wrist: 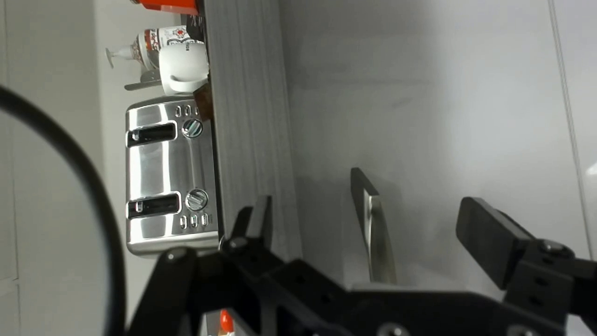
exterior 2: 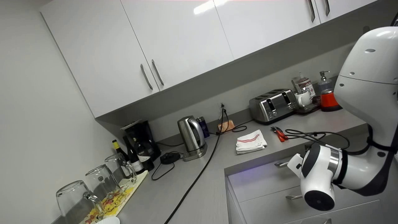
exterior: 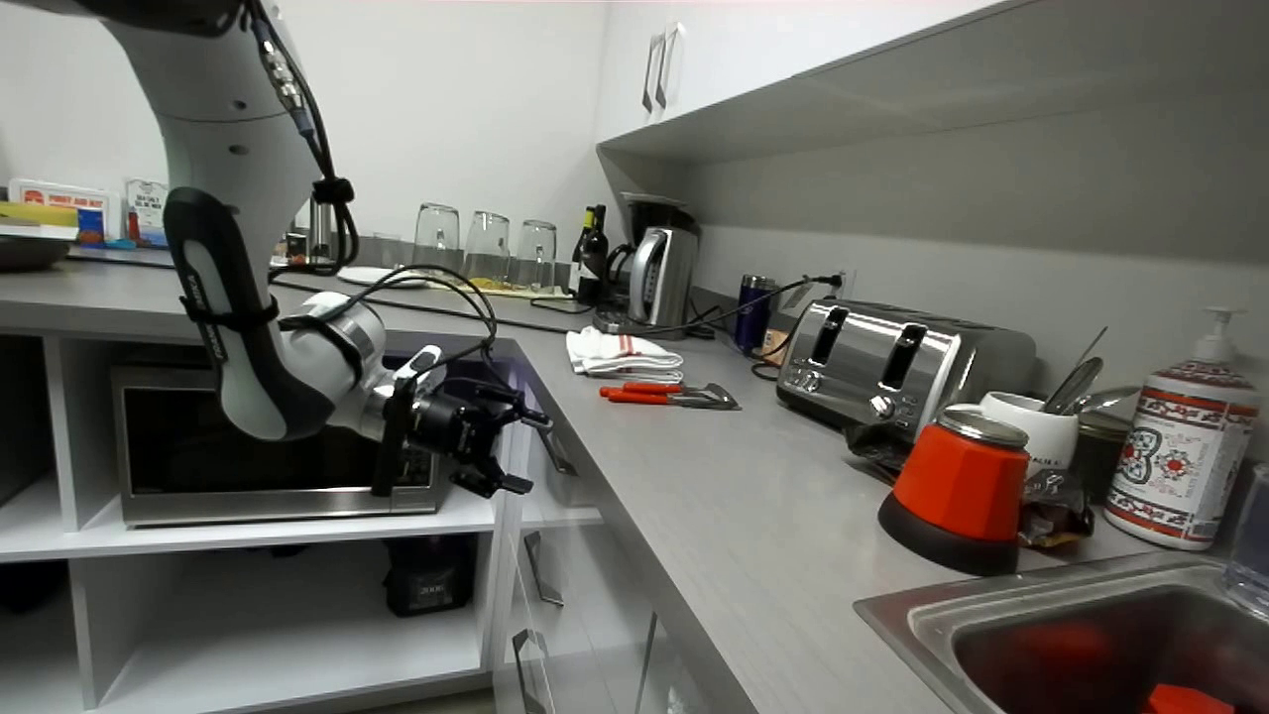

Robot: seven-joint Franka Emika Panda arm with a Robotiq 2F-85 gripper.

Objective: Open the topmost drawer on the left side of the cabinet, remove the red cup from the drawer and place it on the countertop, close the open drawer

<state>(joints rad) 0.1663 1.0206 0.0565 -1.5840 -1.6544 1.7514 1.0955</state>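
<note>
A robot claw [wrist: 368, 219], fingers [wrist: 489, 238] spread wide, is held before the top drawer [wrist: 419, 116] of a white kitchen cabinet [exterior: 595, 595].
The handle [wrist: 380, 238] is seen between them, low in the wrist view. In an exterior view, a grey countertop [exterior: 714, 476], centre to lower right, is backed by pale walls [exterior: 466, 99] and set with a towel [exterior: 625, 354] and toaster [exterior: 902, 362].
</note>
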